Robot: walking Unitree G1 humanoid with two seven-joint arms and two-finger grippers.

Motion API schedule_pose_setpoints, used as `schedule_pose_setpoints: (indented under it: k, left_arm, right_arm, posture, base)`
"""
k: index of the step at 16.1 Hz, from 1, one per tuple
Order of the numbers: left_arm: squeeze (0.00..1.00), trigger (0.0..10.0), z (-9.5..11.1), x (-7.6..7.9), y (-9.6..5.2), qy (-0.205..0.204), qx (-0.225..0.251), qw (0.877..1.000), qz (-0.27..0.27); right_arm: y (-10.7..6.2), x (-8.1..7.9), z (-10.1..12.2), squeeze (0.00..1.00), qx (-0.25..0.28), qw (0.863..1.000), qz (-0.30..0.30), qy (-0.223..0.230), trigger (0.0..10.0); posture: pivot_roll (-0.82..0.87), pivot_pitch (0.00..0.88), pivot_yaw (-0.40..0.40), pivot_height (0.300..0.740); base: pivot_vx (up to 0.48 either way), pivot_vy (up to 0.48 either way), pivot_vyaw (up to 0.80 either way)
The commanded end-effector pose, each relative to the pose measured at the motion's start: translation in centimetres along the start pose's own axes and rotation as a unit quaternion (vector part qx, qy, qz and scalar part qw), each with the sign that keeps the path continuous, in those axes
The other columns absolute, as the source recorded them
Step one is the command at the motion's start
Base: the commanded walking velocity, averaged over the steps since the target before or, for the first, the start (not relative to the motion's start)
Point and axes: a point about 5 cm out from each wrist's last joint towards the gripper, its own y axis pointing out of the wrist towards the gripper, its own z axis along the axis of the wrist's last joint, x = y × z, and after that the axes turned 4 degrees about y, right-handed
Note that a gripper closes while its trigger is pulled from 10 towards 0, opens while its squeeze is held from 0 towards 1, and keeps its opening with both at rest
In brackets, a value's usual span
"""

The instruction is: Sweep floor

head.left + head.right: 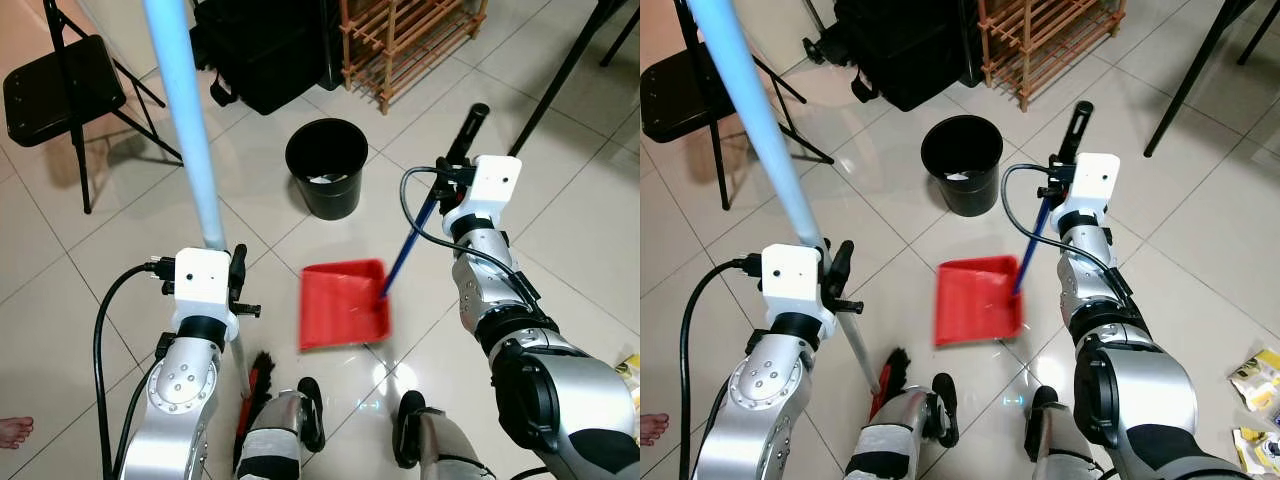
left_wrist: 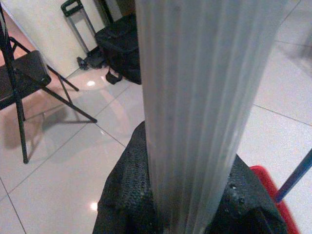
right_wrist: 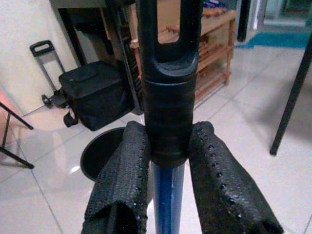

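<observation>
My left gripper (image 1: 236,268) is shut on the pale blue broom handle (image 1: 185,110), which rises steeply past the camera; the handle (image 2: 204,112) stands between the black pads (image 2: 131,195). The broom's red and black bristles (image 1: 255,385) rest on the tiles beside my legs. My right gripper (image 1: 452,172) is shut on the black grip of the dustpan handle (image 3: 168,97), its fingers (image 3: 122,185) on either side of it. The blue shaft (image 1: 405,250) slants down to the red dustpan (image 1: 343,304), which lies flat on the floor in front of my feet.
A black waste bin (image 1: 327,165) stands on the white tiles just beyond the dustpan. Farther back are a black bag (image 1: 265,45), a wooden rack (image 1: 405,40) and a folding chair (image 1: 60,90) on the left. A dark table leg (image 1: 565,75) slants at the right. Packets (image 1: 1260,380) lie at the right.
</observation>
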Motion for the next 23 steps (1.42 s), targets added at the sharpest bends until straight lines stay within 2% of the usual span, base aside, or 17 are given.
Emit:
schedule_pose_setpoints:
  k: [1, 5, 20, 21, 22, 23]
  left_arm:
    - [0.00, 10.0, 0.2, -0.8, -0.5, 0.009, 0.003, 1.000, 0.010]
    - [0.00, 10.0, 0.3, -0.4, -0.3, 0.006, 0.003, 1.000, 0.006]
    - [0.00, 10.0, 1.0, -0.9, -1.5, 0.016, -0.005, 1.000, -0.012]
    - [0.00, 10.0, 1.0, -0.8, -1.6, 0.017, -0.005, 1.000, -0.014]
    - [0.00, 10.0, 1.0, -0.8, -1.5, 0.018, -0.006, 1.000, -0.015]
    - [0.00, 10.0, 1.0, -0.8, -1.5, 0.018, -0.006, 1.000, -0.016]
  right_arm:
    - [0.4, -0.8, 1.0, 0.00, 0.029, 0.999, 0.016, -0.014, 10.0]
    - [0.5, -1.5, 1.5, 0.00, 0.050, 0.995, 0.046, -0.066, 10.0]
    - [-0.7, -1.4, -0.6, 0.00, 0.017, 0.994, 0.024, -0.104, 10.0]
    - [-0.8, -1.5, -0.7, 0.13, 0.016, 0.994, 0.026, -0.106, 10.0]
    - [-0.9, -1.5, -0.8, 1.00, 0.016, 0.993, 0.028, -0.111, 10.0]
    - [-0.9, -1.5, -0.9, 1.00, 0.016, 0.993, 0.026, -0.114, 10.0]
  posture:
    - [0.36, 0.398, 0.176, 0.740]
    - [0.36, 0.404, 0.176, 0.740]
    - [0.42, 0.437, 0.242, 0.740]
    - [0.42, 0.437, 0.243, 0.740]
    - [0.42, 0.434, 0.244, 0.740]
    - [0.42, 0.433, 0.245, 0.740]
  base:
    - [0.000, 0.000, 0.00]
    - [0.000, 0.000, 0.00]
    - [0.000, 0.000, 0.00]
    - [0.000, 0.000, 0.00]
    - [0.000, 0.000, 0.00]
    - [0.000, 0.000, 0.00]
